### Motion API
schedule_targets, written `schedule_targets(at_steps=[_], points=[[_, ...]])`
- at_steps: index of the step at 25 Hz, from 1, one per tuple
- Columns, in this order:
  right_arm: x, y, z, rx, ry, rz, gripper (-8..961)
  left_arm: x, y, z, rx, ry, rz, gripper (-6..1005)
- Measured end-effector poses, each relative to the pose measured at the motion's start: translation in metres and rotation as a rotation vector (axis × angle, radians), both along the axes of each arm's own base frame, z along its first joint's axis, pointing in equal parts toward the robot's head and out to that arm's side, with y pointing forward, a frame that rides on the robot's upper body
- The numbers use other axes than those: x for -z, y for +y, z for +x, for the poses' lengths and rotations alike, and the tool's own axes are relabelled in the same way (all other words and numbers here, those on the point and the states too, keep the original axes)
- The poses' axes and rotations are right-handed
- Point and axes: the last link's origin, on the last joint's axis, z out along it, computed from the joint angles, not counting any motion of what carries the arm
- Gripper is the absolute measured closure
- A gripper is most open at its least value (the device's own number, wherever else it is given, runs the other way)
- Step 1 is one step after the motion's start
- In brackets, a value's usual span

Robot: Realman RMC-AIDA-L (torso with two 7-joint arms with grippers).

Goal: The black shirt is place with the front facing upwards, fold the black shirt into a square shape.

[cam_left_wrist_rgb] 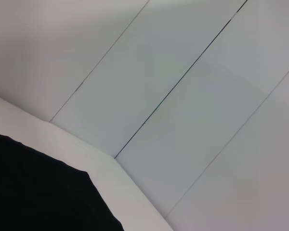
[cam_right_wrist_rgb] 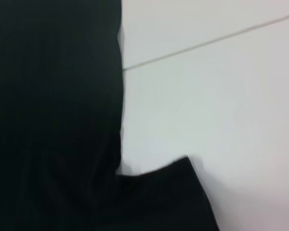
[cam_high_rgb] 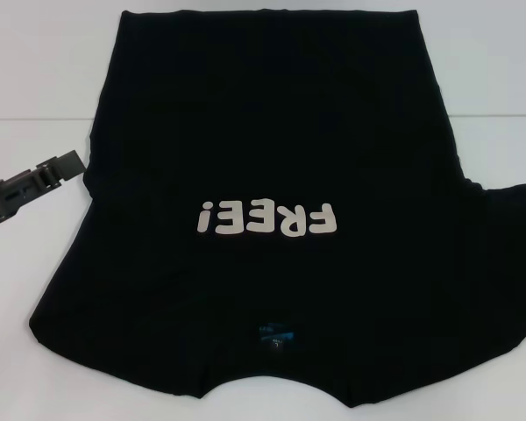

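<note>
White counter [cam_high_rgb: 35, 70] is covered by the black shirt [cam_high_rgb: 272, 149], print up, collar nearest the robot; left gripper [cam_high_rgb: 35, 181] sits just beside its left edge, finger state unclear, right gripper unseen

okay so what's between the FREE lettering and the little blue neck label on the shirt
Only plain black cloth of the black shirt: the head view shows nothing lying between the FREE! lettering and the blue neck label.
</note>
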Motion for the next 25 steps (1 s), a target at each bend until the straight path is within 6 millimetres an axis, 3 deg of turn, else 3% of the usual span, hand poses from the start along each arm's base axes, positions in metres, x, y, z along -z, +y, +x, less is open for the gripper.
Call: schedule_targets(at_steps=[6, 11, 18, 23, 25], points=[[-0.001, 0.002, -0.008, -0.020, 0.014, -0.012, 924, 0.000, 0.001, 0.001, 0.003, -0.003, 0.000, 201], [0.011, 0.001, -0.024, -0.054, 0.086, -0.071, 921, 0.000, 0.003, 0.002, 0.004, -0.008, 0.003, 202], [0.035, 0.010, -0.060, -0.133, 0.133, -0.184, 916, -0.002, 0.004, 0.002, 0.008, -0.032, 0.017, 201], [0.063, 0.023, -0.099, -0.219, 0.116, -0.278, 913, -0.002, 0.004, 0.003, 0.008, -0.035, 0.019, 202], [0.068, 0.024, -0.103, -0.229, 0.115, -0.290, 912, -0.002, 0.004, 0.003, 0.008, -0.037, 0.021, 203]])
